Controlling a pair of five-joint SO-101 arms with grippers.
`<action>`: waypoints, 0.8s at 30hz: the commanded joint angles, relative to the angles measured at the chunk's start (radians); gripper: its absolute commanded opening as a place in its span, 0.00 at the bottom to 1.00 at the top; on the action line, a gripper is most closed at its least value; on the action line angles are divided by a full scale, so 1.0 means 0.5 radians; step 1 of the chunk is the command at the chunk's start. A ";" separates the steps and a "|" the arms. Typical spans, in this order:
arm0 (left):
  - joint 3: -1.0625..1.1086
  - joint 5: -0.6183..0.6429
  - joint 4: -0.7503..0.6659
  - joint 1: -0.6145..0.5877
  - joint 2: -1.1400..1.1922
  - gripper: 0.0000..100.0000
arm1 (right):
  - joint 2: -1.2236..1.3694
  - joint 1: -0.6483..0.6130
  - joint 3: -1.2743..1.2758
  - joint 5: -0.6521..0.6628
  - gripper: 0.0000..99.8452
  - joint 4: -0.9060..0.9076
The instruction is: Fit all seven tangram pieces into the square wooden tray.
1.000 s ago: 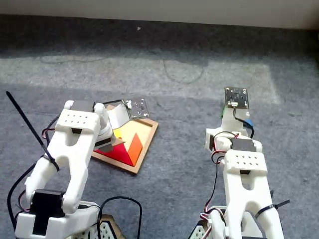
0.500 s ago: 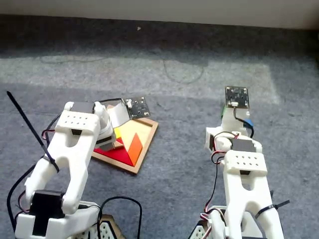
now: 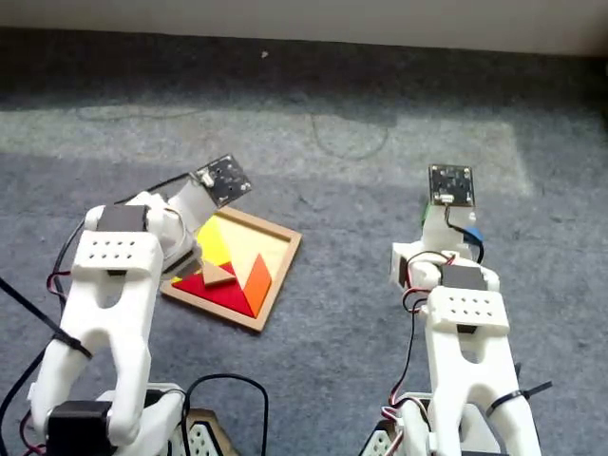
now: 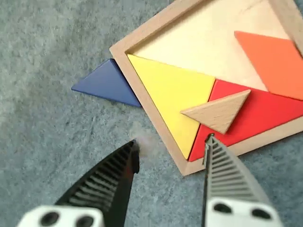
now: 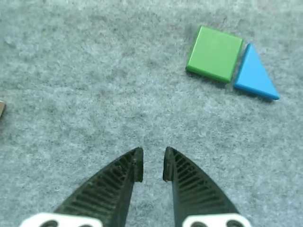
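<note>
The square wooden tray [image 3: 277,277] [image 4: 156,26] lies on grey carpet. In it are a yellow triangle [image 4: 173,97], a red triangle [image 4: 258,118] and an orange parallelogram [image 4: 274,59]. A bare wooden triangle [image 4: 218,111] [image 3: 218,274] rests loosely on top of the yellow-red seam. A navy triangle [image 4: 104,82] lies outside, against the tray's edge. My left gripper [image 4: 171,142] [image 3: 193,258] hangs open and empty over the tray's near corner. A green square [image 5: 215,53] and a light blue triangle [image 5: 253,75] lie side by side ahead of my right gripper [image 5: 152,151], which is slightly open and empty.
Grey carpet [image 3: 361,123] spreads all round, with open floor between the two arms. The blue triangle [image 3: 474,236] peeks out beside the right arm. Cables [image 3: 228,389] run near both arm bases at the front.
My left arm has shifted slightly left and back, uncovering the wooden triangle lying on the yellow and red pieces. The right arm has kept still.
</note>
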 commanded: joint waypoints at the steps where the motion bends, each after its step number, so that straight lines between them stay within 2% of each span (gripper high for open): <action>1: 0.097 0.025 -0.028 -0.137 -0.060 0.23 | -0.048 0.014 -0.017 0.003 0.08 -0.054; 4: 0.222 0.055 -0.089 -0.158 -0.060 0.23 | -0.048 0.014 -0.017 0.003 0.08 -0.054; 10: 0.471 0.430 -0.552 -0.137 -0.060 0.23 | -0.048 0.014 -0.017 0.003 0.08 -0.054; 17: 0.493 0.666 -0.617 0.081 -0.057 0.23 | -0.048 0.014 -0.014 0.003 0.08 -0.054; 24: 0.566 0.853 -0.865 0.250 -0.057 0.23 | -0.048 0.014 0.020 0.003 0.08 -0.060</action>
